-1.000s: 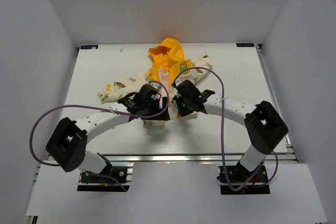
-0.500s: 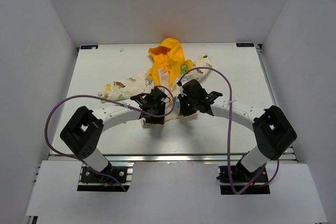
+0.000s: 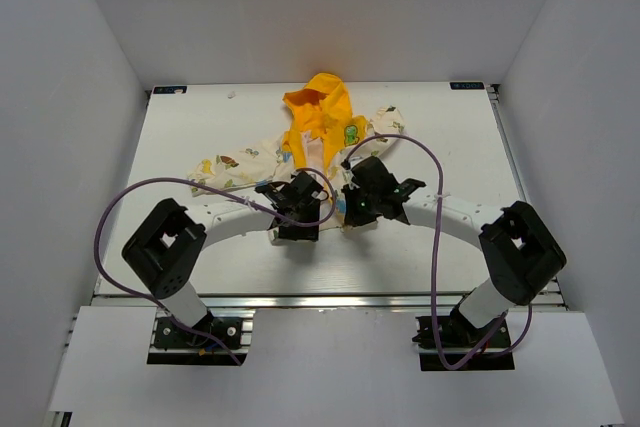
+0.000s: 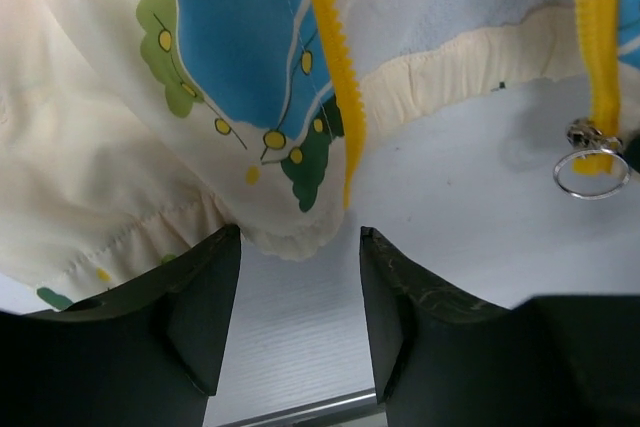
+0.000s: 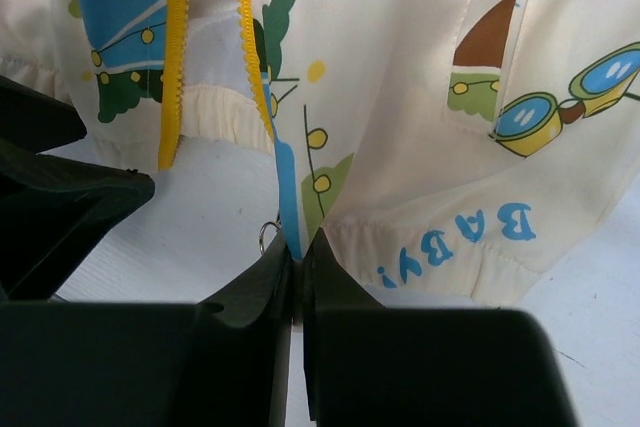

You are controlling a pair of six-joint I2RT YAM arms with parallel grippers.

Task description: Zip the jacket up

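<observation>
The jacket [image 3: 322,132] lies open on the table with its yellow hood [image 3: 318,105] at the far end. My left gripper [image 3: 296,209] is open at the bottom hem. In the left wrist view [image 4: 300,237] the cream hem [image 4: 285,239] of one front panel lies just at its fingertips, not pinched. The yellow zipper teeth [image 4: 335,77] run up that panel. The zipper pull ring [image 4: 590,172] hangs on the other yellow strip at the right. My right gripper [image 3: 358,205] is shut on the hem of the other front panel [image 5: 298,247], next to the ring [image 5: 268,237].
The white table [image 3: 200,117] carries the jacket, with a metal rail along its near edge [image 3: 330,299]. Purple cables [image 3: 430,207] loop above both arms. The left gripper's black body [image 5: 50,207] shows at the left of the right wrist view, close to the right gripper.
My left gripper has moved down, to the hem at the zipper, and its elbow has swung right. My right gripper has stayed on the hem, barely moving.
</observation>
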